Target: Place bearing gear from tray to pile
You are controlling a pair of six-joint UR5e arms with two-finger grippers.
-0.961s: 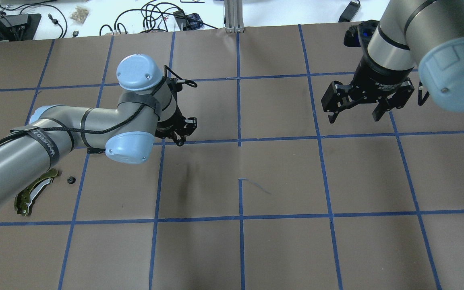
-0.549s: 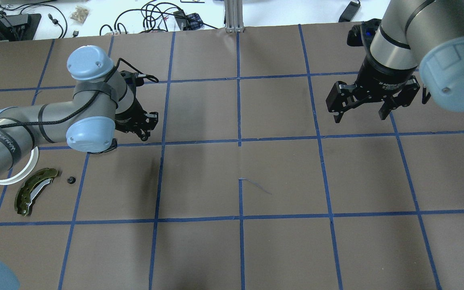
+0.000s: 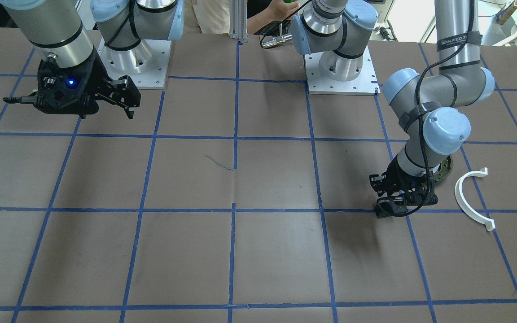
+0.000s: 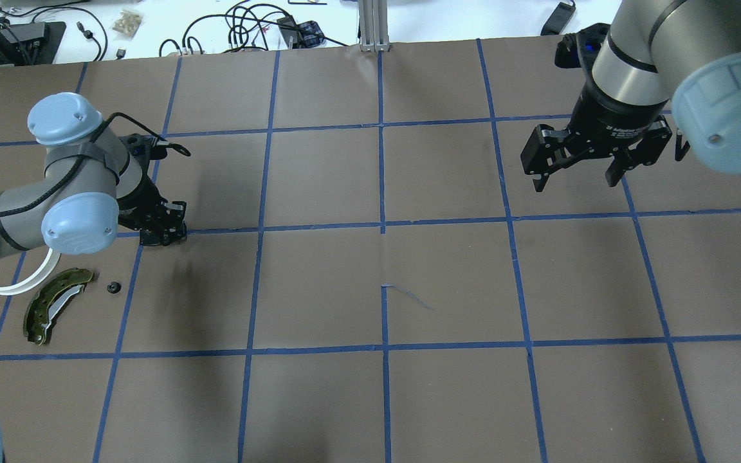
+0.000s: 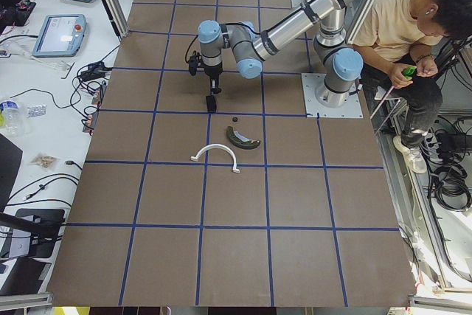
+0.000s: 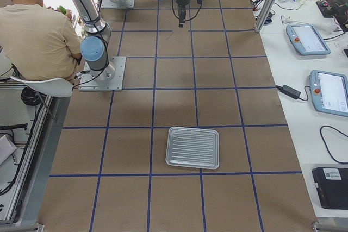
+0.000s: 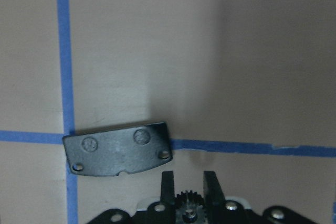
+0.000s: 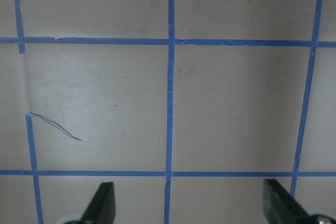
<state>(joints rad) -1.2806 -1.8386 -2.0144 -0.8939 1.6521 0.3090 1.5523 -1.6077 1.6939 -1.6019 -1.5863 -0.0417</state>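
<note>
Left gripper [image 7: 188,182], clamped on the gear [image 7: 188,202], has swung across to the pile [image 4: 45,307], beside its black pad [image 7: 118,149]; release appears imminent. Right gripper [image 4: 575,183] hangs spread apart.

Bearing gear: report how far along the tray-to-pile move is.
Done: the bearing gear is off the tray and over at the pile. In hand: the left gripper is shut on it, beside the black pad. Left: set it down by the brake shoe and white arc, then open. The right gripper hangs open.
</note>
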